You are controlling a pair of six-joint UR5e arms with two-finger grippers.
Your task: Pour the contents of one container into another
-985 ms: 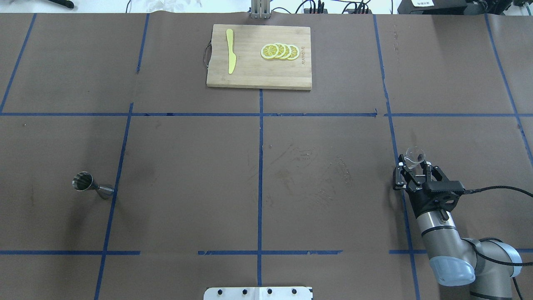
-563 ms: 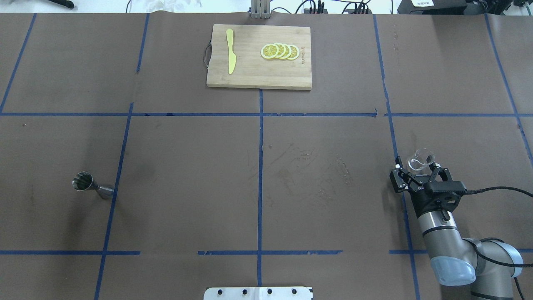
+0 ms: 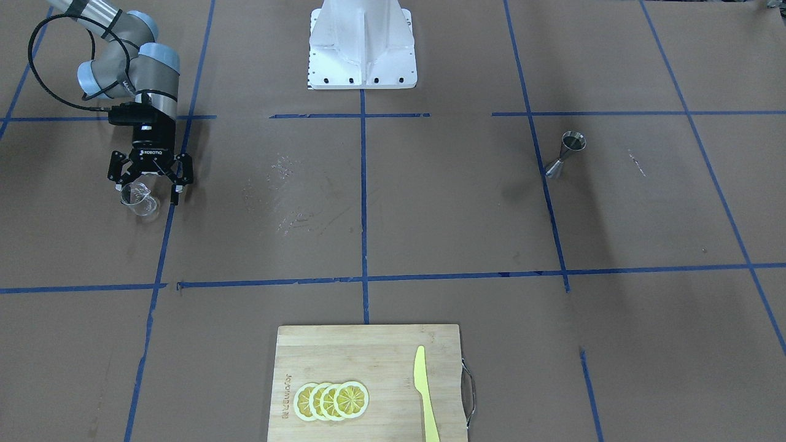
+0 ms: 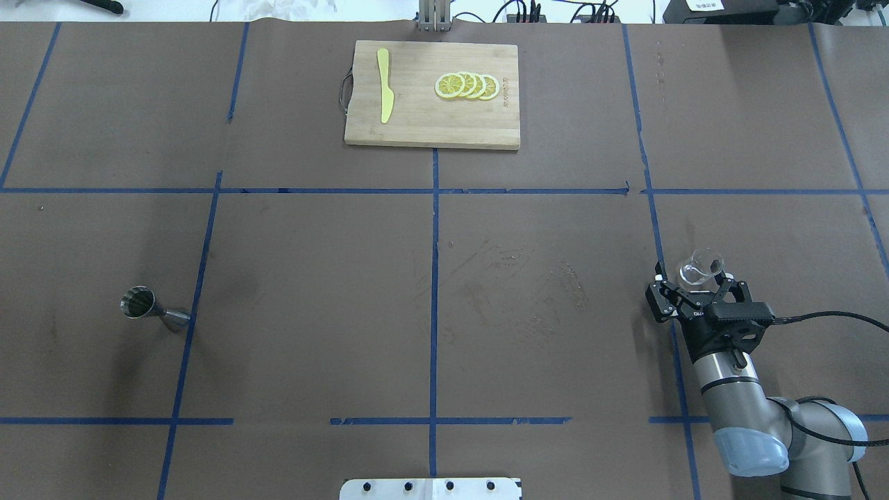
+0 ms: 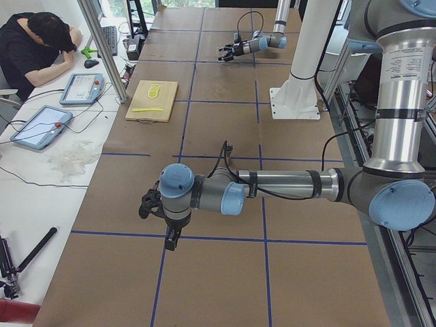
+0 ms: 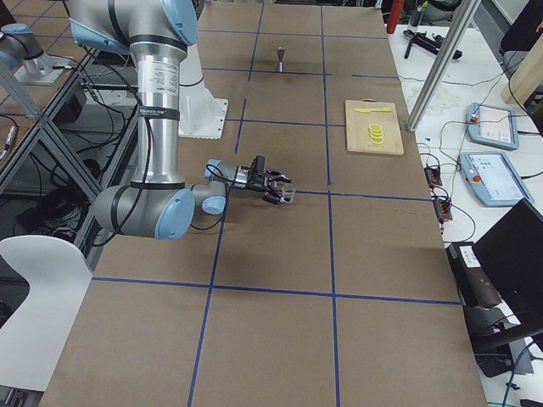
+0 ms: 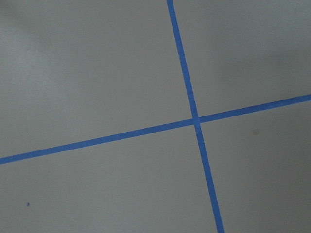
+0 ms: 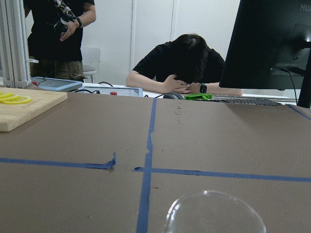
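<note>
Right gripper (image 4: 693,281) has backed off a little, and the glass cup (image 4: 701,267) sits slightly further right. I see the fingers spread, gripping nothing. The cup is upright on the table (image 4: 486,278) at their tips. The jigger (image 4: 154,311) stands well apart, far left.

Silver right arm (image 4: 722,380), blue caps (image 4: 753,451), black pincer (image 4: 693,275)

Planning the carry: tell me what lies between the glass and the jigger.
Only bare paper crossed by blue tape lines, glass to jigger, in the overhead view.
</note>
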